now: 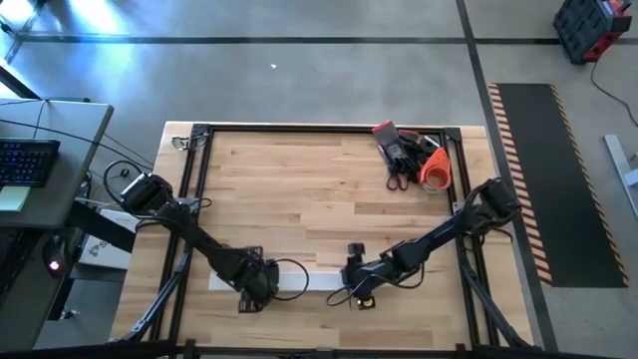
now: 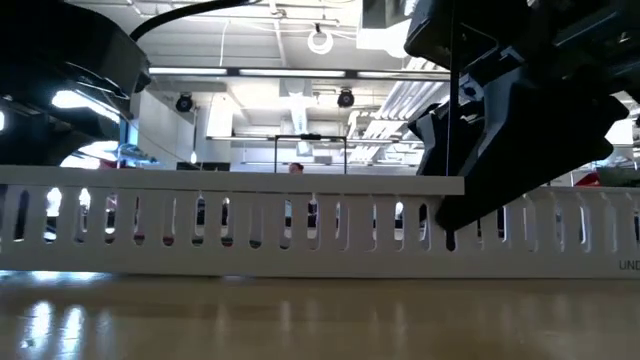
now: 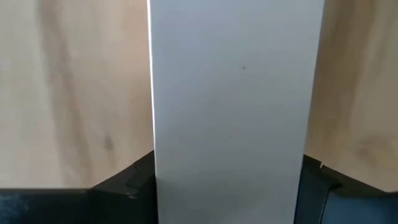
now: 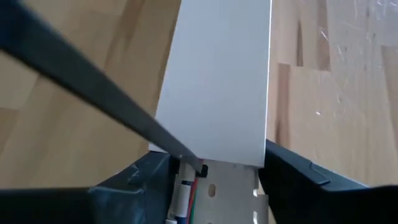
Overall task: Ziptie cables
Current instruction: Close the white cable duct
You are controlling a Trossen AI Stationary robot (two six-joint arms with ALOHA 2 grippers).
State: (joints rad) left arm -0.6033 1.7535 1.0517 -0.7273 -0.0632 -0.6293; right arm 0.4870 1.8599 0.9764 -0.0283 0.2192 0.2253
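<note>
A long white slotted channel [image 2: 250,235] with a flat lid [image 4: 217,81] lies on the wooden table near its front edge. My left gripper [image 1: 257,287] points down over its left part and is shut on it. My right gripper [image 1: 357,289] slants down at the channel's right part, where the lid ends [image 2: 455,186], and is closed on the channel. The cables show only as thin red, green and white wires [image 4: 188,190] inside the uncovered channel, under the lid's end. A dark flat strip [image 4: 93,93] crosses the right wrist view slantwise down to that spot. My left gripper pinches the channel across its width, one finger [image 3: 134,186] on each long edge of the white lid [image 3: 230,124]. The fingers come from above and lie across the strip. The channel stays flat on the table. My right gripper has one finger [image 4: 146,177] on each side wall of the channel [image 4: 252,193], just past the lid's end. It comes slanting down from the table's right and far side. The channel rests on the table.
A heap of red, black and orange tools [image 1: 409,155] lies at the table's far right corner. A black frame [image 1: 199,135] runs round the tabletop. Bare wood [image 1: 299,189] fills the middle. A desk with a keyboard [image 1: 25,160] stands beyond the left edge.
</note>
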